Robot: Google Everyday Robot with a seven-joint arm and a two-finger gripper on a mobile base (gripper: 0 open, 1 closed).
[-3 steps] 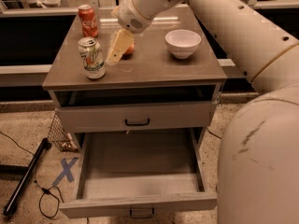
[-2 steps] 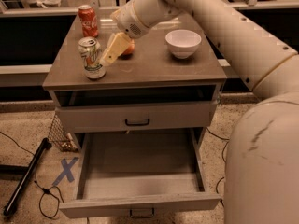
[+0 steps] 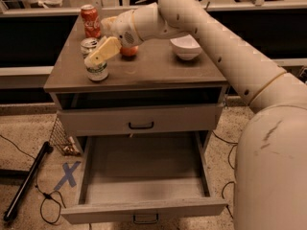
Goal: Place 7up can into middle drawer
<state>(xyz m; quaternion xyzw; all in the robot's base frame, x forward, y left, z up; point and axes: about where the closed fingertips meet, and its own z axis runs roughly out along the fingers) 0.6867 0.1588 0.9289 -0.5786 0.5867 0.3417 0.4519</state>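
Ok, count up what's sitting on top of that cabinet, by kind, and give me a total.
Cans: 2, the 7up can and the red Coca-Cola can
Bowls: 1, a white bowl
Orange round thing: 1, partly hidden
Total: 4
The gripper is right at the 7up can's top.

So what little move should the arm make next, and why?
Probably take firm hold of the 7up can before any lifting. The end effector sits right at the can, which stands upright on the cabinet top, and the middle drawer below is pulled out, ready to receive it.
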